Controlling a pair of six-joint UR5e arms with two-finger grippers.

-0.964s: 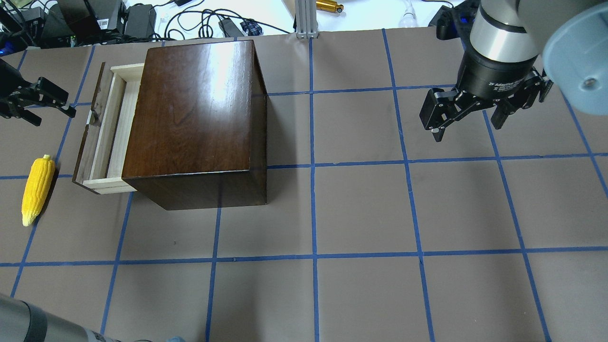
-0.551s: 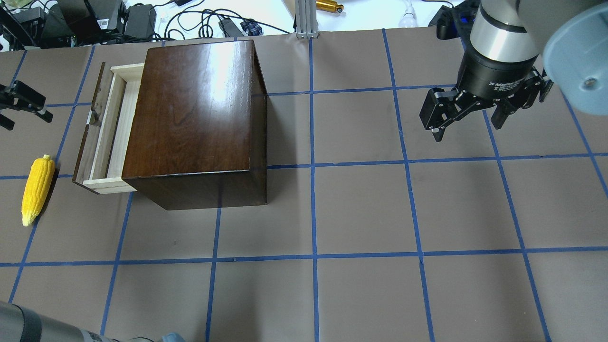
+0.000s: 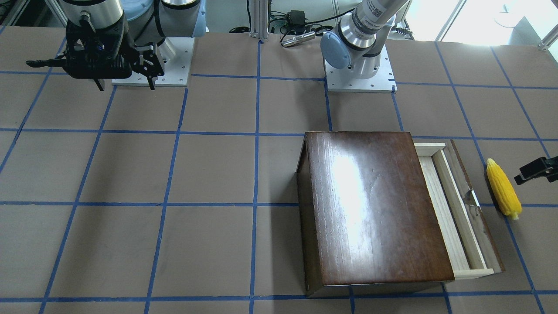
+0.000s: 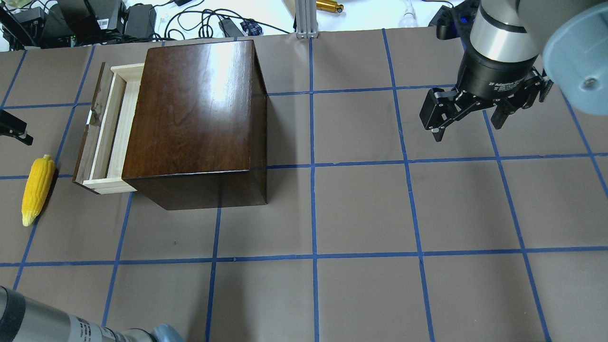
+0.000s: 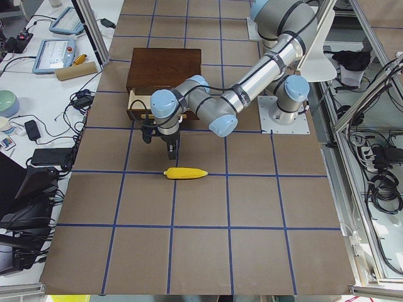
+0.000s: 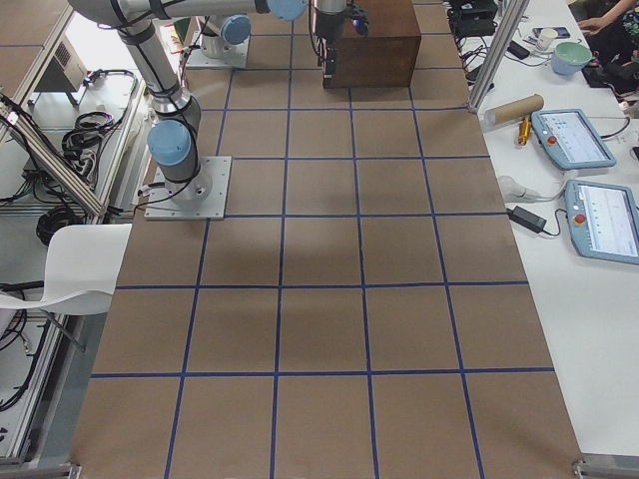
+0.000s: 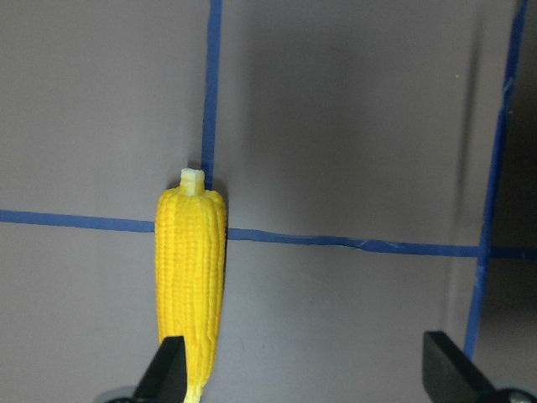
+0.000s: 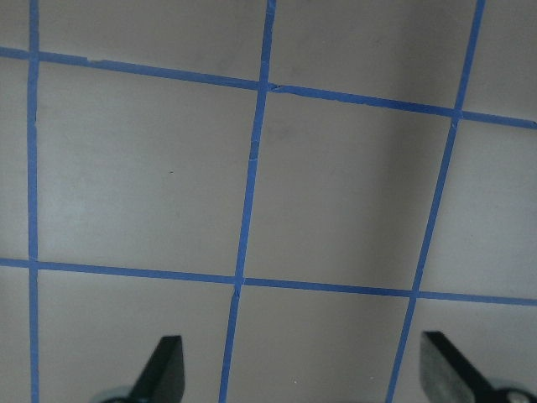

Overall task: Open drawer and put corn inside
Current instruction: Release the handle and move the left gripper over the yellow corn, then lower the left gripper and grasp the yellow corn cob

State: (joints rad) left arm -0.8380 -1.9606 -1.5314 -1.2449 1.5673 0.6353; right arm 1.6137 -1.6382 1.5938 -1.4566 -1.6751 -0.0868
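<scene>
Left pincer (image 7: pixel 304 344), released, has quit the open drawer (image 4: pixel 107 128) toward 8 o'clock, nearing the corn (image 7: pixel 191 277). Likely the pick begins.

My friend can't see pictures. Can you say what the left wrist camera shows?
A yellow toy corn lies on a brown table crossed by blue tape lines. The left gripper is open at the bottom edge, with one fingertip by the corn's lower end.

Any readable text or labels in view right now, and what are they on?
"2F Adaptive": on the right hand, on its black body; the rest is hidden.
Sticker on the left arm: too small to read.
Label on the black box beyond the table: blurred.
</scene>
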